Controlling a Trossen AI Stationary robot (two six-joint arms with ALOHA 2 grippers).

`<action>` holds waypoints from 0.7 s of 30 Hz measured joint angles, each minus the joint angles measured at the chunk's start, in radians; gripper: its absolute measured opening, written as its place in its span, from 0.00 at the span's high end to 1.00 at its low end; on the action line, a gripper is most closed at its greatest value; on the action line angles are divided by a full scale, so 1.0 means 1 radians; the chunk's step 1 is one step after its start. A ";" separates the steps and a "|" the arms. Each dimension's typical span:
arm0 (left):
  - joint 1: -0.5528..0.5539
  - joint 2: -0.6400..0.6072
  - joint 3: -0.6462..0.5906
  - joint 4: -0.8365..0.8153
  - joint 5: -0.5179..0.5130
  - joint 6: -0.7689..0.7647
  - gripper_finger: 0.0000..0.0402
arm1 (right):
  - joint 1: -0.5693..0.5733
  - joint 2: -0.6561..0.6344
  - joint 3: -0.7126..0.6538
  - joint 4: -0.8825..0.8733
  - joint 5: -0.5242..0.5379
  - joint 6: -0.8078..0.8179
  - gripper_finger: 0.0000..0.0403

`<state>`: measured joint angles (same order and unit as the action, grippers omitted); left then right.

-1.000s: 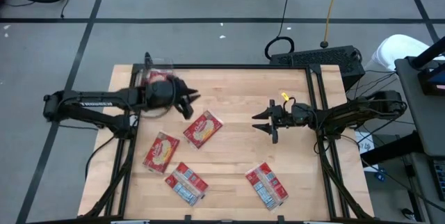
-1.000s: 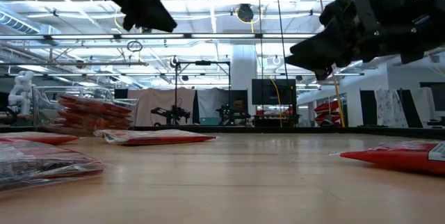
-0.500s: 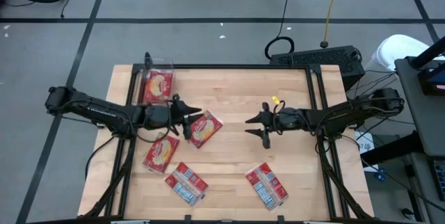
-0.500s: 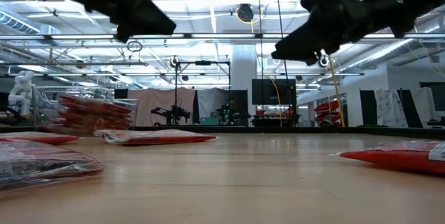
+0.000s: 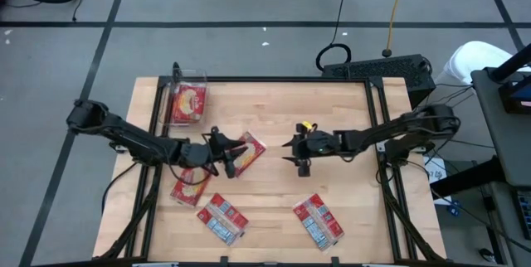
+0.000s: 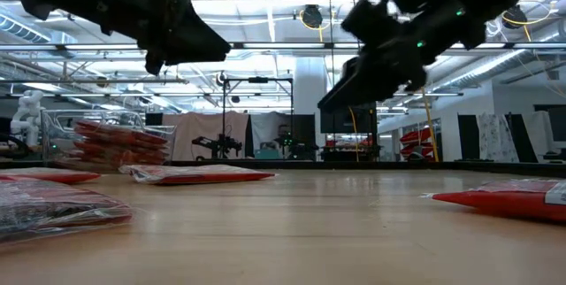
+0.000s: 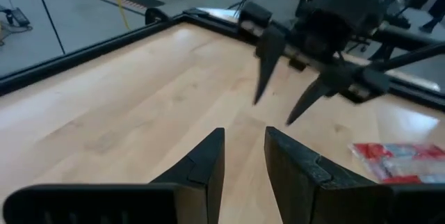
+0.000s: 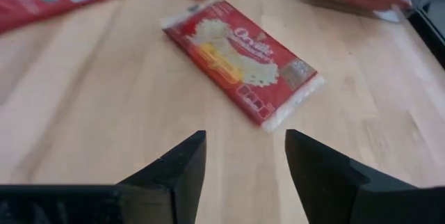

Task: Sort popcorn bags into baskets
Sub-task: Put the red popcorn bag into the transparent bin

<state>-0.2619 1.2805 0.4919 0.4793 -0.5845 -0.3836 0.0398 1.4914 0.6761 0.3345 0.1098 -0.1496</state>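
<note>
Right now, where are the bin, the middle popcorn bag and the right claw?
bin (image 5: 187, 77), high view, far rim.
middle bag (image 8: 240, 60), right wrist view, its printed face.
right claw (image 5: 295, 152), high view, between the fingertips.

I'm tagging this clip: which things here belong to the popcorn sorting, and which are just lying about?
Part of the job:
- four loose popcorn bags on the table, one in the middle
- clear basket already holding bags
- left gripper and right gripper, both empty

Lying about:
- yellow cable on the floor
- black keyboard-like box behind the table
</note>
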 joint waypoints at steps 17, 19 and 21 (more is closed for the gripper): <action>0.006 0.062 0.001 0.070 -0.029 -0.023 0.74 | -0.132 0.391 0.288 -0.006 -0.172 0.014 0.47; 0.006 0.062 0.001 0.074 -0.029 -0.033 0.74 | -0.141 0.426 0.306 -0.002 -0.191 0.008 0.47; 0.004 0.062 0.001 0.077 -0.029 -0.038 0.74 | -0.148 0.457 0.321 -0.006 -0.193 0.001 0.47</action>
<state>-0.2576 1.3422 0.4927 0.5564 -0.6136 -0.4215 -0.1077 1.9480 0.9971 0.3283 -0.0830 -0.1488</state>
